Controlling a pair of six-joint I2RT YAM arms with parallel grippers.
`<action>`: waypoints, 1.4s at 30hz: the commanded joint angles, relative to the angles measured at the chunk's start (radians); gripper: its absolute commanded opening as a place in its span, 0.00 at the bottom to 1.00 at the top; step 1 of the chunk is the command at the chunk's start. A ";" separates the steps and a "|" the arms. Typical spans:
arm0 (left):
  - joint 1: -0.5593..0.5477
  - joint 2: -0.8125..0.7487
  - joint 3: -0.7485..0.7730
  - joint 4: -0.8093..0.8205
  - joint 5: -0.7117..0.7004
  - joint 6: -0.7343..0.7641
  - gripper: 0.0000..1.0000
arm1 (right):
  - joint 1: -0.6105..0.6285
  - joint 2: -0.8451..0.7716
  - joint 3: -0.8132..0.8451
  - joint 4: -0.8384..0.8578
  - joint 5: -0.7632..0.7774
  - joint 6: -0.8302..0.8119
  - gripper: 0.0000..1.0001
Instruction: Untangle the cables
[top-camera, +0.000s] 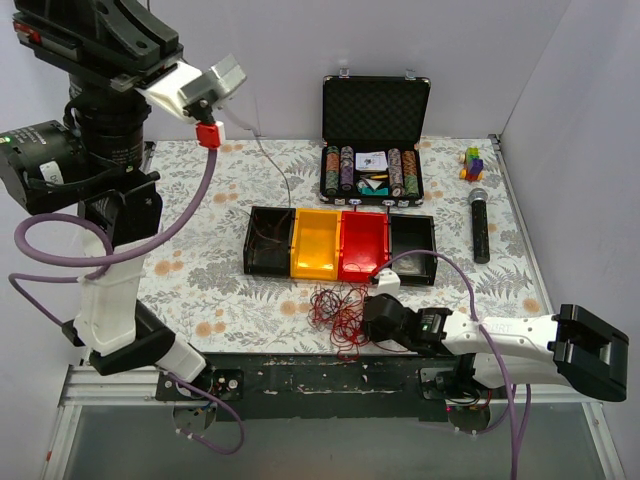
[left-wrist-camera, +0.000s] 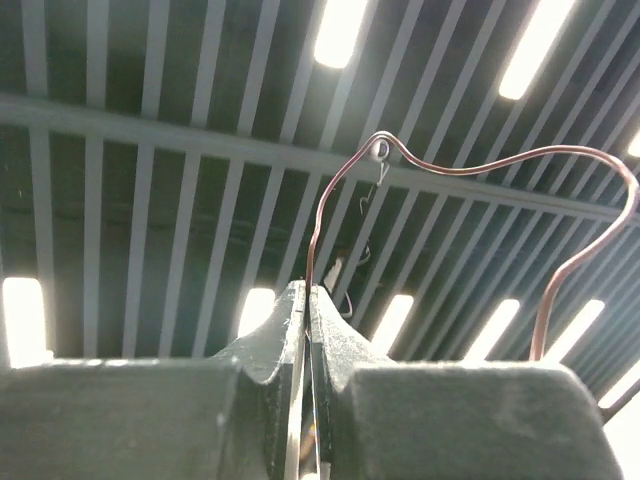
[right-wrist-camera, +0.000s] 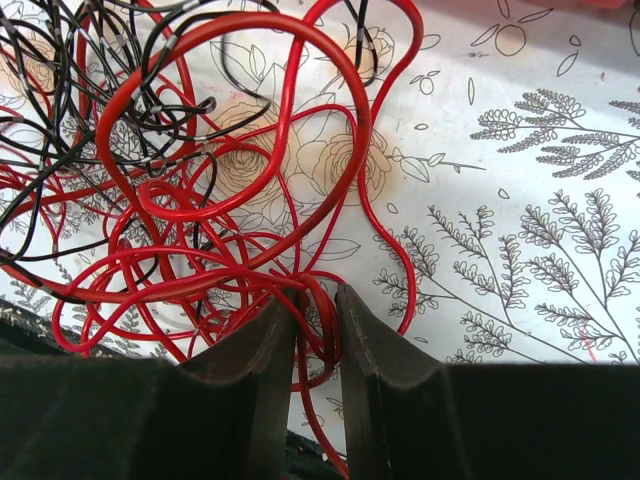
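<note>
The cables (top-camera: 338, 312) lie in a loose red and black nest on the floral cloth near the front edge, just below the trays. My right gripper (top-camera: 372, 318) sits low at the nest's right side. In the right wrist view its jaws (right-wrist-camera: 317, 293) are part open around red strands of the nest (right-wrist-camera: 200, 150). My left gripper (top-camera: 222, 72) is raised high at the back left and points up. In the left wrist view it (left-wrist-camera: 307, 290) is shut on one thin brown cable (left-wrist-camera: 470, 165) that curls above it. That strand (top-camera: 283, 185) trails down towards the left black tray.
A row of trays stands mid-table: black (top-camera: 268, 242), yellow (top-camera: 316, 243), red (top-camera: 363, 245), black (top-camera: 412, 240). An open case of poker chips (top-camera: 373, 140) sits behind. A microphone (top-camera: 480, 225) and toy blocks (top-camera: 472, 162) lie at the right. Lilac hoses (top-camera: 150, 240) loop off both arms.
</note>
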 joint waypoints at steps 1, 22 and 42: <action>-0.001 -0.073 -0.067 0.009 0.108 0.111 0.00 | 0.002 0.063 -0.040 -0.139 -0.015 0.052 0.32; -0.002 -0.466 -0.920 0.098 -0.187 -0.304 0.00 | 0.000 -0.069 0.025 -0.113 -0.029 -0.034 0.33; 0.057 -0.458 -1.187 0.174 -0.178 -0.456 0.00 | 0.000 -0.119 -0.046 -0.031 -0.082 -0.059 0.33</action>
